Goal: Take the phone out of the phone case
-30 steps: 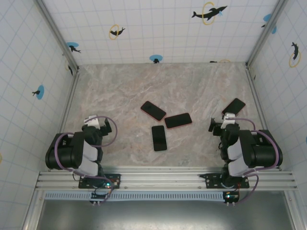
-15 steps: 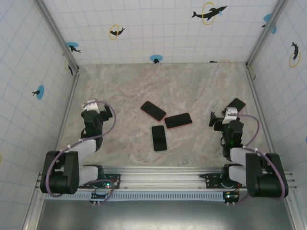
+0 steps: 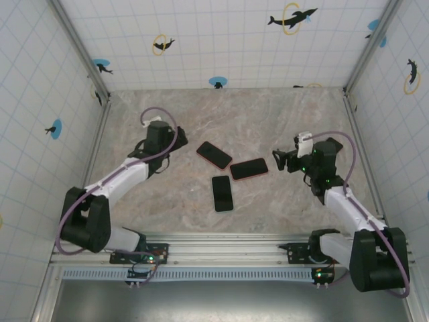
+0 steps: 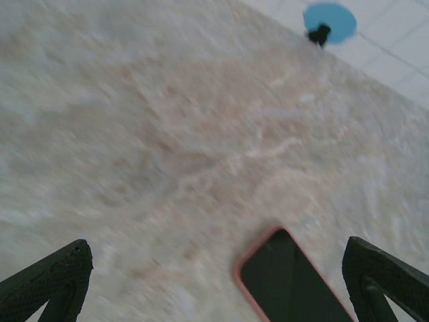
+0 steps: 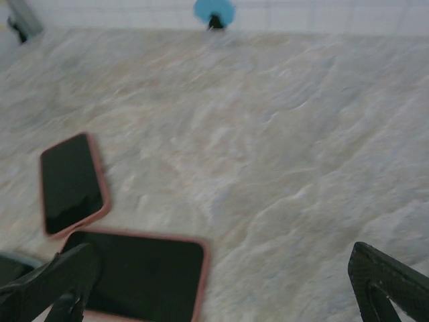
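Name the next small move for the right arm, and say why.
Probably ease the right end effector left and down over the nearest pink-cased phone. Its jaws stand open and empty, short of that phone, which lies flat on the table with nothing on top of it.

Bright, even light is falling from above, casting faint shadows on the table [image 3: 268, 121]. Both wrist views are showing soft blur; the overhead view is reading sharp, walls [image 3: 221, 40] splaying outward.
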`<state>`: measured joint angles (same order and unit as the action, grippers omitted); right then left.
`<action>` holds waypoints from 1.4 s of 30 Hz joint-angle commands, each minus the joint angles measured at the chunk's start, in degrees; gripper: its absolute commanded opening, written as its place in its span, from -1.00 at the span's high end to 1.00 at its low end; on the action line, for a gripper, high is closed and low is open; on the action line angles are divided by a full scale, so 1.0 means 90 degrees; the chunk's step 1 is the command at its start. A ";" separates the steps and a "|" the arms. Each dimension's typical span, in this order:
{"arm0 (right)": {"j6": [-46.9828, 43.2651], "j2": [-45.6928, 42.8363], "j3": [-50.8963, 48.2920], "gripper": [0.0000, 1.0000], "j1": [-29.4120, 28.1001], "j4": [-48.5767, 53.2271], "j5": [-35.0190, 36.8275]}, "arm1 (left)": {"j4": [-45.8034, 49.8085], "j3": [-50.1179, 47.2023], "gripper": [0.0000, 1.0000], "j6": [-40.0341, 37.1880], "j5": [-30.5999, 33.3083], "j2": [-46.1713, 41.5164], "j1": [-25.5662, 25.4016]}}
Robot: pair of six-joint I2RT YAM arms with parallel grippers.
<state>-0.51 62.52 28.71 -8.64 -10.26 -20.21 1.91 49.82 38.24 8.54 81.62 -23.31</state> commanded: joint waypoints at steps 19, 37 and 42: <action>-0.0324 0.1227 0.1741 -0.98 -0.1365 0.1889 -0.0760 | 0.3465 0.3249 -0.94 0.3838 0.0820 0.2843 -0.1679; -0.0354 0.1061 0.1302 -0.98 -0.1263 0.1844 -0.0625 | 0.4665 0.4986 -0.89 0.4539 0.0539 0.4767 -0.1941; -0.0314 0.1061 0.1274 -0.98 -0.1167 0.1837 -0.0693 | 0.4700 0.5150 -0.88 0.4543 0.0609 0.4965 -0.1941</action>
<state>-3.57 73.10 41.43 -19.75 6.63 -25.63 41.25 94.11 78.13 13.80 124.81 -40.73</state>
